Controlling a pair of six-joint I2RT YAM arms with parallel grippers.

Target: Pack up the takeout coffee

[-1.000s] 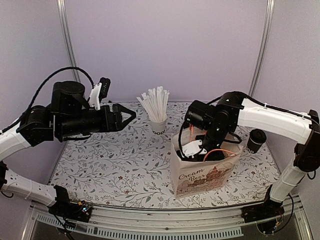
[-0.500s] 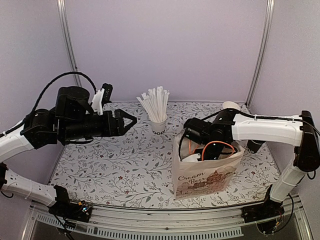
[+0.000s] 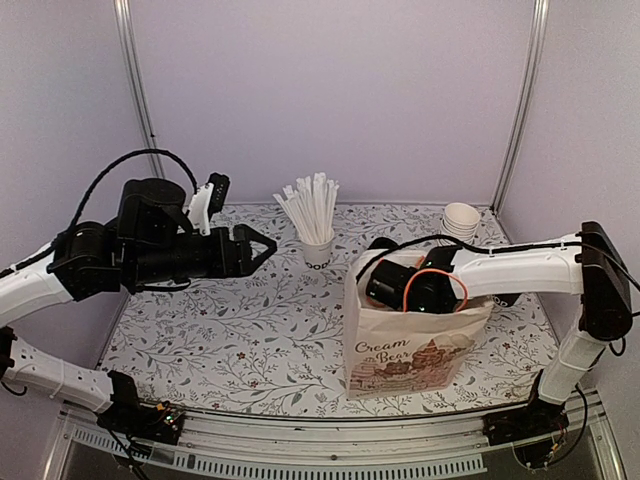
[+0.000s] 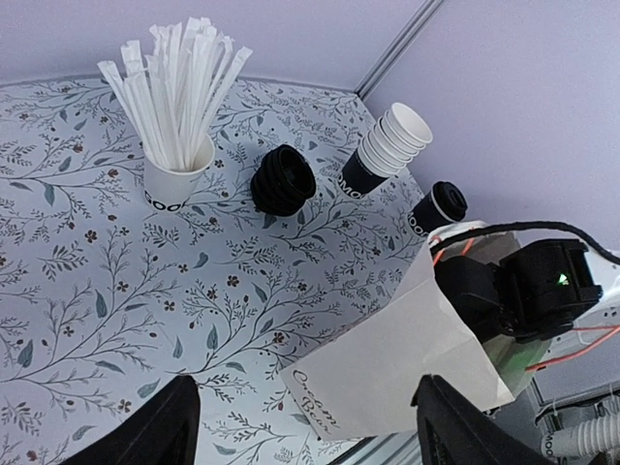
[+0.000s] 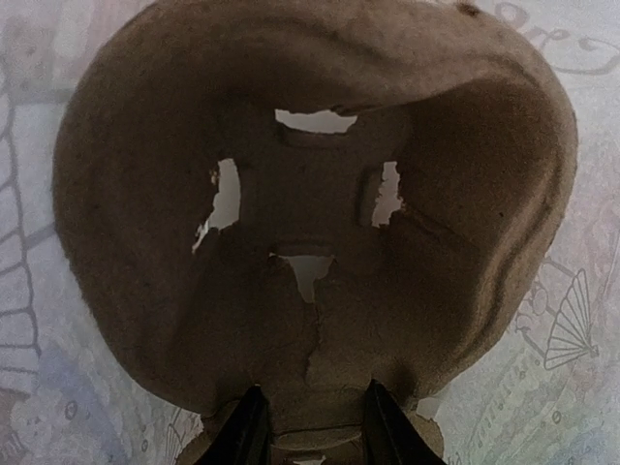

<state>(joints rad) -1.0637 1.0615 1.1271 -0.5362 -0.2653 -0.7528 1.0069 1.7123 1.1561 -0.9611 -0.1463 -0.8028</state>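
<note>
Brown pulp carrier [image 5: 310, 223] held inside the paper bag [image 3: 400, 352]
Within the bag the right gripper [image 5: 315, 434] pinches the carrier's edge, jaws partly open; left of the bag the left gripper [image 3: 262, 244] hangs wide open and empty; the takeout coffee [image 4: 438, 205] stands just behind the bag

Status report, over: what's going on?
Left gripper open, aloft. Right gripper in paper bag, gripping pulp cup carrier. Takeout coffee on table, unpacked.

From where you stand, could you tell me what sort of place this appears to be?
Probably a mock café takeout counter in a robot test booth: a cup of white straws, stacked paper cups and a printed paper bag sit on a floral tablecloth, with plain lilac walls behind.
</note>
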